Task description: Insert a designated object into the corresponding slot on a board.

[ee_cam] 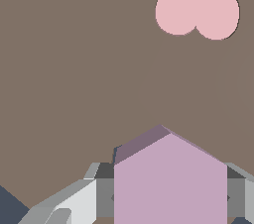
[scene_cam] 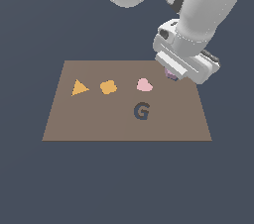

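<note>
A robot gripper (ee_cam: pixel 170 196) pinches a lavender hexagonal block (ee_cam: pixel 170 183) between its fingers, low over the brown board (scene_cam: pixel 99 119) near its far right corner, beside a pink heart piece (scene_cam: pixel 144 85); the block looks rigid, light, smooth-sided; flat opposite faces suit gripping.

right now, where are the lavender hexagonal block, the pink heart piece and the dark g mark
lavender hexagonal block (ee_cam: pixel 170 183): wrist view, its broad front face
pink heart piece (ee_cam: pixel 197 4): wrist view, middle of its top
dark G mark (scene_cam: pixel 142 111): exterior view, on the letter's stroke
</note>
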Robot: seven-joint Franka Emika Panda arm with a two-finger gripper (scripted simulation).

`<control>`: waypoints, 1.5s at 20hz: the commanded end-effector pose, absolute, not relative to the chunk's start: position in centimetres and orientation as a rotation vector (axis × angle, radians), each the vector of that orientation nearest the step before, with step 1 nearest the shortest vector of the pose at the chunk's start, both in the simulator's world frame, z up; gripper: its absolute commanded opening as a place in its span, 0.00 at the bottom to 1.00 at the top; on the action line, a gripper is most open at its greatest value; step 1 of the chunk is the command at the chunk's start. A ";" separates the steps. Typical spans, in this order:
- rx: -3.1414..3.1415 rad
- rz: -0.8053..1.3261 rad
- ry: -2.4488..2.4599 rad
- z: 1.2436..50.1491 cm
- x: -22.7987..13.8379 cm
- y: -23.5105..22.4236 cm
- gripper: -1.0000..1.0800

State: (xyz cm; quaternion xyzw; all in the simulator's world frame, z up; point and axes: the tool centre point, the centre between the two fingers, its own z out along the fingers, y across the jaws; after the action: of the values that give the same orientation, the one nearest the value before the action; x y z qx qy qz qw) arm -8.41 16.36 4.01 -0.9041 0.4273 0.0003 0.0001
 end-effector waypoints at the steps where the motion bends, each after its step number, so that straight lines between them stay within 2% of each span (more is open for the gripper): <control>1: -2.808 0.001 1.408 4.0 -8.5 16.7 0.00; 21: -2.741 0.001 1.534 3.1 -8.5 17.3 0.00; 22: -2.741 0.001 1.534 3.1 -8.5 17.3 0.96; 30: -2.741 0.001 1.534 3.1 -8.5 17.3 0.96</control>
State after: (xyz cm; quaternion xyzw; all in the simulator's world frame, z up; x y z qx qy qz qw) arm -8.55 17.30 3.05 -0.8726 0.4884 0.0004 0.0002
